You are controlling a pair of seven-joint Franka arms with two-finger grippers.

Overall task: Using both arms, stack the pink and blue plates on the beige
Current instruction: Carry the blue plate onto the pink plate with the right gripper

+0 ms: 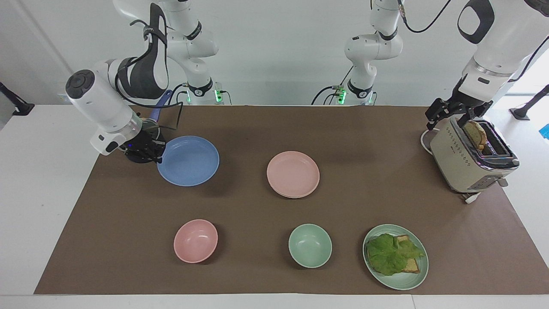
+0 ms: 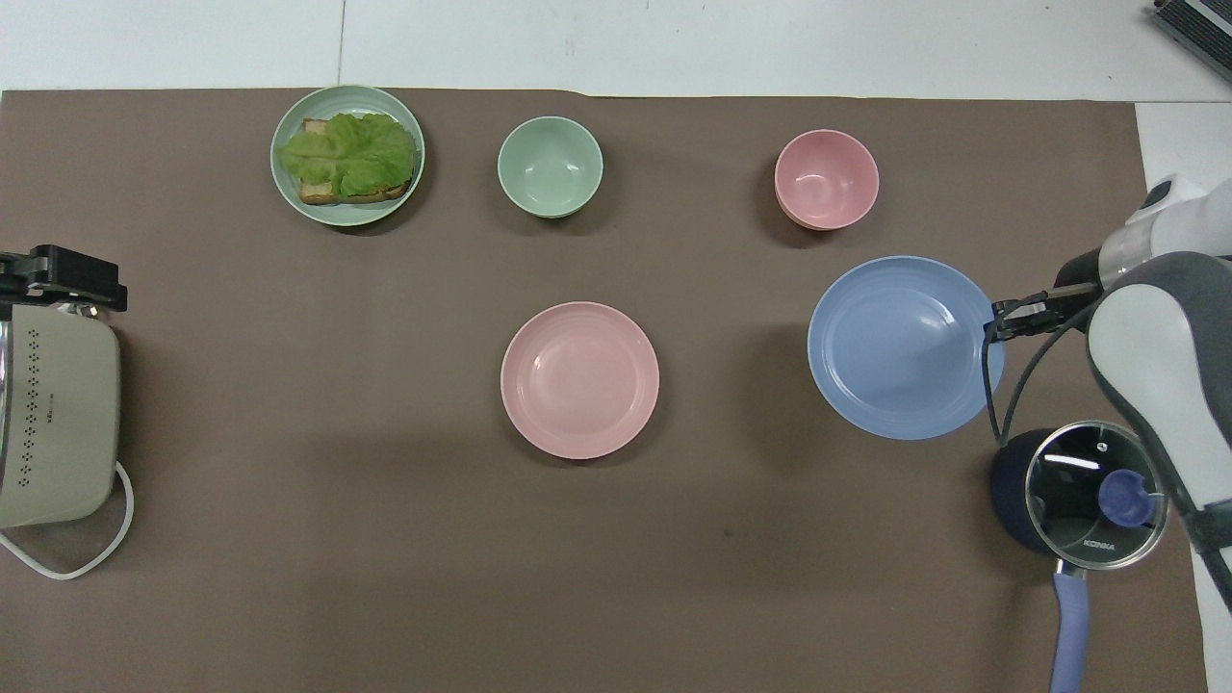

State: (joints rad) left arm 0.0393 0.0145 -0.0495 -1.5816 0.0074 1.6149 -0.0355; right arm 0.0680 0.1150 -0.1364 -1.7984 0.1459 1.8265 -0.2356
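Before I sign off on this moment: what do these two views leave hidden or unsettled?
- Beige plate: under the pink plate the facing view shows only a thin second rim; its colour is unclear.
- Pot: its inside is unreadable through the lid in the overhead view; the right gripper and wrist cover it in the facing view.
- Left gripper over the toaster: the overhead view's edge cuts it off.
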